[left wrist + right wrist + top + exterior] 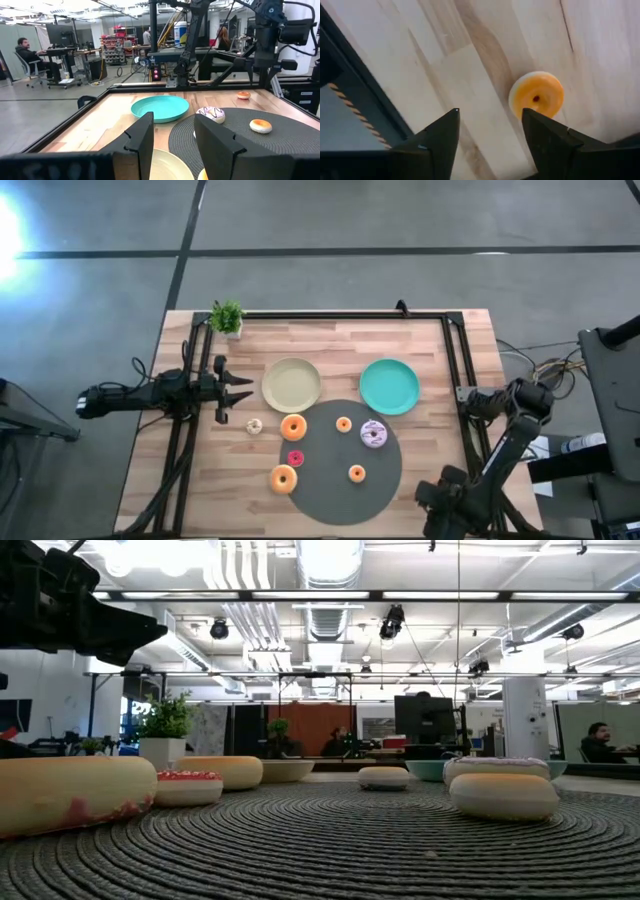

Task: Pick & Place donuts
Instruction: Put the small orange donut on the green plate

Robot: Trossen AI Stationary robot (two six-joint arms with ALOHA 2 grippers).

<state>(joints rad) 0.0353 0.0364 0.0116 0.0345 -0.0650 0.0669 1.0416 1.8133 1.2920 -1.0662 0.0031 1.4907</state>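
Several toy donuts lie flat on the grey mat (345,470): two orange ones (293,427) (284,478), two mini orange ones (343,424) (356,473), a lilac-white one (374,434) and a pink mini (295,458). A cream mini (254,425) lies on the wood beside the mat. My left gripper (238,387) hangs open at the table's left, next to the cream plate (292,384). My right gripper (490,135) is open at the table's near right corner and points down at an orange donut (536,95) that lies on bare wood.
A teal plate (389,386) sits right of the cream plate, and a small potted plant (227,317) stands at the far left corner. A black frame (450,360) runs along the table's edges. People sit at desks in the room beyond the table.
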